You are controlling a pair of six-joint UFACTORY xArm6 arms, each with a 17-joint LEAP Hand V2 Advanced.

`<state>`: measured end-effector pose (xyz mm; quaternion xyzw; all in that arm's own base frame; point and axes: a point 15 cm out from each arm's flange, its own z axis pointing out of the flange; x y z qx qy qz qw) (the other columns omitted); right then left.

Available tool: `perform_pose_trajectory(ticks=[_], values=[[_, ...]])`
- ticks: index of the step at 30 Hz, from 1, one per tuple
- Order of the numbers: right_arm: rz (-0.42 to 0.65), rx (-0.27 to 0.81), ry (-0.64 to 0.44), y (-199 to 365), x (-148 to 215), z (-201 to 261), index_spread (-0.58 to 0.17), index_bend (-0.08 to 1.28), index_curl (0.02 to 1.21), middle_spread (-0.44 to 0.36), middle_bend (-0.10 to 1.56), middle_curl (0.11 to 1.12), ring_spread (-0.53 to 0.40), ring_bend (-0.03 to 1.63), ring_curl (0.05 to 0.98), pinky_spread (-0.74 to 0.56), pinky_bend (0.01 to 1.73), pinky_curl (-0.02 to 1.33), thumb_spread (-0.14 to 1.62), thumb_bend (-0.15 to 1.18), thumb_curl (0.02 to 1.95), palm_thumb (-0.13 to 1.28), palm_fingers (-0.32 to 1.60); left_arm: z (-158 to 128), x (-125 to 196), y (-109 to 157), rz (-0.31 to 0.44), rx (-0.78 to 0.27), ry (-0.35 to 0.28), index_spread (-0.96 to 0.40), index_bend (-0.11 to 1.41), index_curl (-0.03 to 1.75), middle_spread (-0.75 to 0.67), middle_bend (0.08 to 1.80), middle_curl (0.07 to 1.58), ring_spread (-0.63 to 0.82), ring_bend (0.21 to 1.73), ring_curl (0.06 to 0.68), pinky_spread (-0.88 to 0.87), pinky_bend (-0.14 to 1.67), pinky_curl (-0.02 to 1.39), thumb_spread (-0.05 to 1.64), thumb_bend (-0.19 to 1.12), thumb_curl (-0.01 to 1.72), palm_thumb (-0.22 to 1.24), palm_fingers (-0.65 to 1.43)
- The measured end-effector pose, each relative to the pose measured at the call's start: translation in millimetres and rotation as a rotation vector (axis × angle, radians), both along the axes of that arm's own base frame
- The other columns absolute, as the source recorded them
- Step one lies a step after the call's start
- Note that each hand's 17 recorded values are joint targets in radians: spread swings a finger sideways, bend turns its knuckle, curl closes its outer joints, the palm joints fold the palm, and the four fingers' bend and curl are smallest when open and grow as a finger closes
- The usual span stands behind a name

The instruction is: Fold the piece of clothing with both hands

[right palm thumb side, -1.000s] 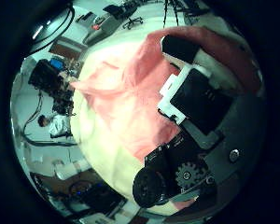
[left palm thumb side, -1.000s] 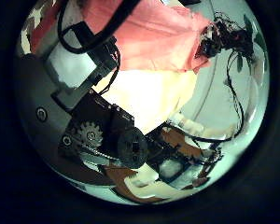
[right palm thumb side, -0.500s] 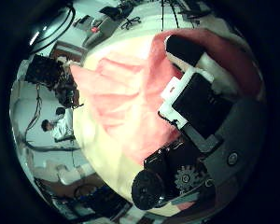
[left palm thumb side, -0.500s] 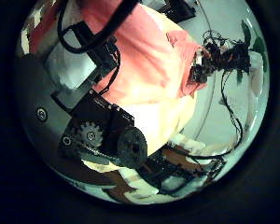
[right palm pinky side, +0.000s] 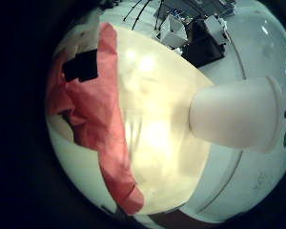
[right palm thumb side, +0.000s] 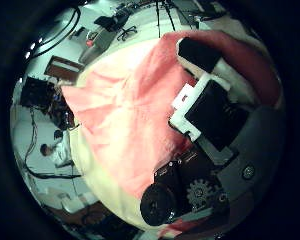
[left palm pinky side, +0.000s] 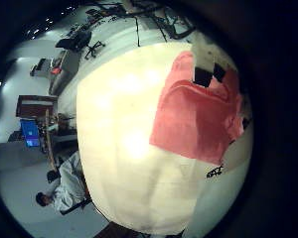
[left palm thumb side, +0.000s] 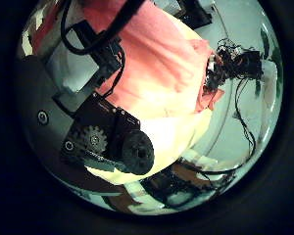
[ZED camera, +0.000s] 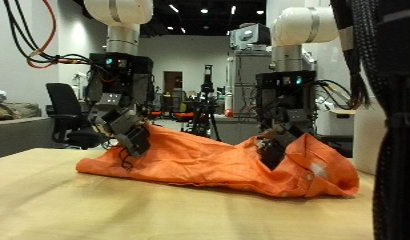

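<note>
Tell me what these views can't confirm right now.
- Left robot hand grip: fingertips sink into the orange garment in the outside view.
- Right robot hand grip: same, cloth covers its fingertips.
- Garment type: bunched up; no sleeves or collar visible.
- Far edge of the garment: hidden behind its own folds.

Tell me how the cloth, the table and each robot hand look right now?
Cloth: orange, crumpled in a low heap on the table, not neatly folded.
Table: light wood, the cloth lying on it.
Left robot hand: down at one end of the cloth, fingers curled into the fabric.
Right robot hand: down on the cloth near its other end, fingers curled into the fabric.
</note>
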<state>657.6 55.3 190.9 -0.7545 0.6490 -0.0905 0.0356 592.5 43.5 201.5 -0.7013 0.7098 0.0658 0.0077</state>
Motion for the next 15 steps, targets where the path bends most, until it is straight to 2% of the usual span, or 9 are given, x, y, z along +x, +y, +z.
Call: perform_pose_trajectory(ticks=[1, 2, 3, 6, 7, 10, 13, 15], values=[[-0.008, -0.007, -0.005, -2.2, 1.2, -0.1, -0.274, 0.99, 0.85, -0.165, 1.22, 0.82, -0.223, 1.36, 0.644, -0.29, 1.21, 0.79, 1.14, -0.03, 0.59, 0.95, 1.03, -0.8, -0.1, 2.0, 0.008, 0.007, 0.001, -0.53, 0.13, 0.80, -0.45, 0.48, 0.57, -0.51, 0.73, 0.476, -0.73, 0.85, 0.57, 1.23, -0.03, 0.67, 0.95, 0.51], [-0.017, -0.011, -0.008, -4.6, 1.9, -0.2, -0.281, 0.95, 0.84, -0.163, 1.20, 0.81, -0.228, 1.36, 0.638, -0.30, 1.20, 0.79, 1.15, -0.03, 0.58, 0.94, 1.01, -1.6, -0.4, 4.7, 0.018, 0.016, 0.002, -0.45, 0.15, 0.79, -0.31, 0.34, 0.53, -0.39, 0.68, 0.468, -0.64, 0.80, 0.57, 1.21, -0.05, 0.65, 0.90, 0.21], [-0.029, -0.012, -0.010, -7.1, 2.3, -0.2, -0.295, 0.86, 0.81, -0.164, 1.16, 0.79, -0.238, 1.35, 0.630, -0.32, 1.19, 0.78, 1.17, -0.03, 0.56, 0.92, 0.93, -2.1, -0.4, 6.6, 0.022, 0.022, 0.002, -0.39, 0.17, 0.78, -0.22, 0.29, 0.53, -0.29, 0.66, 0.472, -0.55, 0.75, 0.57, 1.19, -0.05, 0.64, 0.87, 0.10], [-0.053, -0.009, -0.016, -17.8, 3.6, 2.9, -0.330, 0.54, 0.75, -0.178, 0.95, 0.72, -0.268, 1.35, 0.619, -0.45, 1.17, 0.74, 1.23, -0.02, 0.51, 0.88, 0.45, -1.9, 0.7, 12.7, 0.030, 0.024, -0.004, -0.20, 0.15, 0.70, 0.03, 0.22, 0.43, -0.01, 0.57, 0.394, -0.23, 0.56, 0.51, 1.15, -0.06, 0.59, 0.72, -0.05], [-0.059, -0.006, -0.022, -20.8, 4.3, 6.9, -0.338, 0.52, 0.74, -0.173, 0.92, 0.71, -0.265, 1.31, 0.605, -0.44, 1.15, 0.74, 1.24, -0.02, 0.50, 0.88, 0.38, -0.5, 2.3, 13.6, 0.031, 0.024, -0.012, -0.15, 0.14, 0.67, 0.09, 0.21, 0.41, 0.08, 0.55, 0.373, -0.11, 0.52, 0.48, 1.14, -0.06, 0.56, 0.68, -0.07], [-0.067, 0.000, -0.059, -26.4, 7.8, 28.0, -0.368, 0.54, 0.68, -0.154, 0.83, 0.66, -0.238, 1.16, 0.549, -0.28, 0.95, 0.69, 1.29, -0.01, 0.46, 0.87, 0.13, 10.0, 5.3, 18.0, 0.038, 0.023, -0.039, -0.05, 0.13, 0.59, 0.26, 0.18, 0.37, 0.29, 0.49, 0.329, 0.19, 0.46, 0.43, 1.13, -0.05, 0.51, 0.58, -0.11], [-0.065, 0.007, -0.139, -29.1, 16.0, 63.6, -0.391, 0.57, 0.63, -0.144, 0.75, 0.60, -0.184, 0.99, 0.463, -0.08, 0.83, 0.62, 1.33, -0.01, 0.43, 0.86, 0.07, 26.3, 6.9, 26.2, 0.044, 0.023, -0.070, 0.00, 0.13, 0.53, 0.34, 0.17, 0.34, 0.40, 0.45, 0.304, 0.35, 0.43, 0.39, 1.12, -0.04, 0.47, 0.53, -0.11], [-0.066, 0.007, -0.175, -34.4, 11.6, 87.6, -0.392, 0.59, 0.62, -0.133, 0.72, 0.58, -0.146, 0.93, 0.427, 0.03, 0.76, 0.58, 1.35, -0.01, 0.41, 0.85, 0.08, 30.4, 1.8, 30.5, 0.040, 0.022, -0.068, 0.02, 0.13, 0.49, 0.37, 0.16, 0.33, 0.44, 0.43, 0.293, 0.42, 0.40, 0.37, 1.12, -0.03, 0.44, 0.51, -0.10]])
